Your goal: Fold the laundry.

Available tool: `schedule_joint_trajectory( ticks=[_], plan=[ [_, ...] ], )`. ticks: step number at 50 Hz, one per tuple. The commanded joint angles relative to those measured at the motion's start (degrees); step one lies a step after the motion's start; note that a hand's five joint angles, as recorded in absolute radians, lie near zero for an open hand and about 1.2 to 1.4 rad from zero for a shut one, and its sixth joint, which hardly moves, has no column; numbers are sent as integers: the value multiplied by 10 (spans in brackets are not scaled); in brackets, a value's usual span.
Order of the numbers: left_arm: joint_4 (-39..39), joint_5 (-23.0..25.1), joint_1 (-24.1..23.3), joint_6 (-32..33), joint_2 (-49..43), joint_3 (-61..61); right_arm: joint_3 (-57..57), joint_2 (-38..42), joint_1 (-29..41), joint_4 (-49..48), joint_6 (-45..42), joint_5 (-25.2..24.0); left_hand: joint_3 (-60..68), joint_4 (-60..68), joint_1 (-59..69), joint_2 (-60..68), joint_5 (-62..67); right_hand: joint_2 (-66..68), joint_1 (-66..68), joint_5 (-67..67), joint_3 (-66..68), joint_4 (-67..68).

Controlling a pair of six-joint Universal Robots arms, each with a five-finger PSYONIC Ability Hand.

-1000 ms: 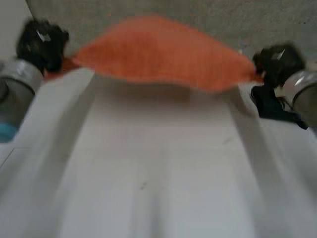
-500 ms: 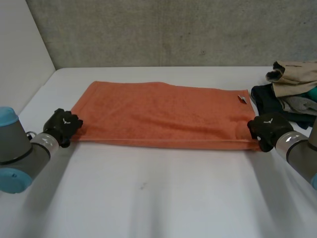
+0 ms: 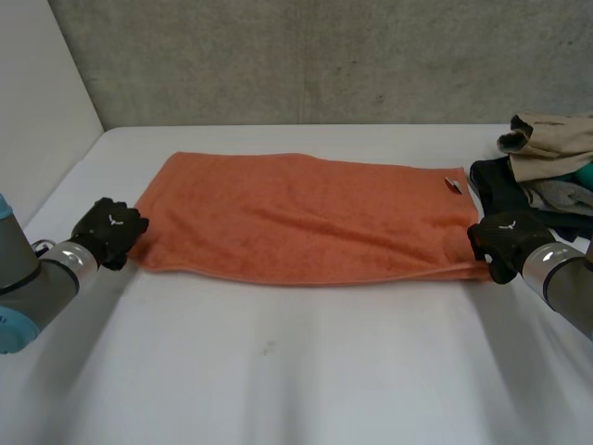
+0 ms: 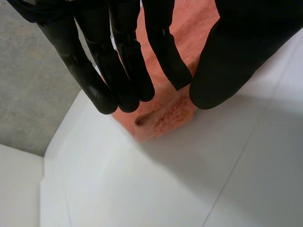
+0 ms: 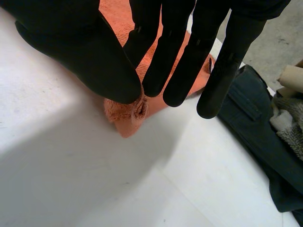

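Note:
An orange towel (image 3: 306,218) lies flat across the white table (image 3: 296,371), folded double with a small tag near its far right corner. My left hand (image 3: 109,232) sits at the towel's near left corner. In the left wrist view its index fingertip meets the thumb, and the bunched towel corner (image 4: 165,116) is pinched between them. My right hand (image 3: 505,243) is at the near right corner. There the thumb (image 5: 94,56) and straight fingers meet over the bunched towel corner (image 5: 125,120) and pinch it.
A pile of clothes (image 3: 547,176), beige, grey, teal and dark blue, sits at the table's right edge just behind my right hand. The dark garment (image 5: 251,123) lies close beside its fingertips. A concrete wall runs along the table's far side.
A second ago both hands held the towel stretched in the air. It has come down flat on the table, and the left hand still holds its corner and has drawn slightly left.

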Motion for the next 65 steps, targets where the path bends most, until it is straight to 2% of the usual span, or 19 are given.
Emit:
schedule_joint_trajectory(
  ticks=[1,2,5,40,43,44,45,52,56,60,61,65],
  plan=[
    [-28,24,0,-2,4,5,-2,2,-1,5,-1,-6,37,38,36,37,37,128,155,107,120,114],
    [-30,24,-1,-1,0,6,-2,3,-1,6,-3,-6,-31,-31,-32,-32,-32,128,155,107,120,114],
    [-36,23,-2,1,-4,10,-2,3,-1,9,-4,-6,-111,-111,-112,-111,-112,128,155,107,120,114],
    [-76,7,-43,7,-55,96,-1,8,1,10,-11,-7,-163,-163,-164,-164,-164,128,155,107,120,114],
    [-77,7,-44,5,-59,101,-1,8,1,10,-11,-7,-42,-42,-44,-43,-43,128,155,107,120,114],
    [-79,7,-44,6,-60,102,-1,8,2,10,-11,-7,31,32,30,31,30,128,155,107,120,114],
    [-79,6,-44,8,-60,106,-1,8,1,10,-11,-7,188,189,187,188,188,128,155,107,120,114],
    [-107,-23,-45,14,-34,87,-11,1,-2,27,-15,-11,190,190,189,189,189,128,155,107,120,114],
    [-165,-31,-36,35,9,52,-16,-26,-16,97,-49,-40,190,190,189,189,189,128,155,107,120,114],
    [-259,-27,-11,87,68,0,-16,-57,-50,220,-147,-113,190,190,189,189,189,128,155,107,120,114],
    [-304,-27,3,114,95,-23,-11,-64,-66,282,-206,-136,190,190,189,189,189,128,155,107,120,114],
    [-385,-12,27,175,149,-64,-10,-79,-105,412,-379,-153,190,190,189,189,189,128,155,107,120,114]
  ],
)
